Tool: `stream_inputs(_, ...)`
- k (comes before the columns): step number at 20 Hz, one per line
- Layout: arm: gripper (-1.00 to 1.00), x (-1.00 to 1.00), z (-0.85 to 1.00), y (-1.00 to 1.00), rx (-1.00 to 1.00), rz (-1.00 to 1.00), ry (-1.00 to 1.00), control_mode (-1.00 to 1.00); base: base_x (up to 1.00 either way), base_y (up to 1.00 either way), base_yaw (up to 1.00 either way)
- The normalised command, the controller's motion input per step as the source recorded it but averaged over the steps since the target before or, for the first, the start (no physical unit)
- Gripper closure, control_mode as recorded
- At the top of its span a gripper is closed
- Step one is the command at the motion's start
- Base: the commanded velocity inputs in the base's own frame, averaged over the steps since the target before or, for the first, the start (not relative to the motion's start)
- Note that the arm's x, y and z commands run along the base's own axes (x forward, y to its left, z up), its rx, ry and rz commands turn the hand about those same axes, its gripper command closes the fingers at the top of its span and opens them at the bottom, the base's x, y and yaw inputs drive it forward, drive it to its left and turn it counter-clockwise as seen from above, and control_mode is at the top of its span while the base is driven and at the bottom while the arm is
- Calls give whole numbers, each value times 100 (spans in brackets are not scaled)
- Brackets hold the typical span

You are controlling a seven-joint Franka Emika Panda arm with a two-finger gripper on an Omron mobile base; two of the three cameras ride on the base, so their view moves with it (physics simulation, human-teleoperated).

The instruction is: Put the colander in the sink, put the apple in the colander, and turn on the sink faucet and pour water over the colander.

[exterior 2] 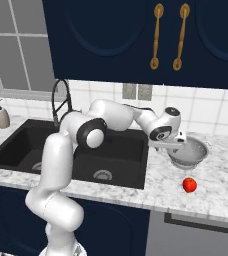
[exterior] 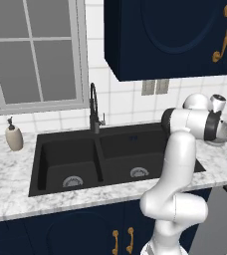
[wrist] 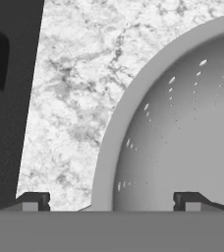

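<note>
My pincer (wrist: 112,199) stood wide astride the rim of the upright colander (exterior 2: 190,151) on the tabletop (exterior 2: 221,192); apple (exterior 2: 189,185) near, sink (exterior 2: 121,150) beside.

- My colander (wrist: 182,128) looks like smooth silvery metal, finely perforated.
- The counter (wrist: 70,98) under me is grey-veined marble.
- The sink (exterior: 116,154) is matt black.
- The apple (exterior 2: 189,185) is glossy red.

Even, soft rendered light; slightly blurry.
</note>
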Motion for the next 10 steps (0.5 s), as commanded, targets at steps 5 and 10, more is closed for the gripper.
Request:
stream_inputs(5, -100, -3, -14, 0, -1, 0, 0, -100, 0, 0, 0)
stream_inputs(10, -100, 0, -4, 0, 0, 0, 0, -100, 0, 0, 0)
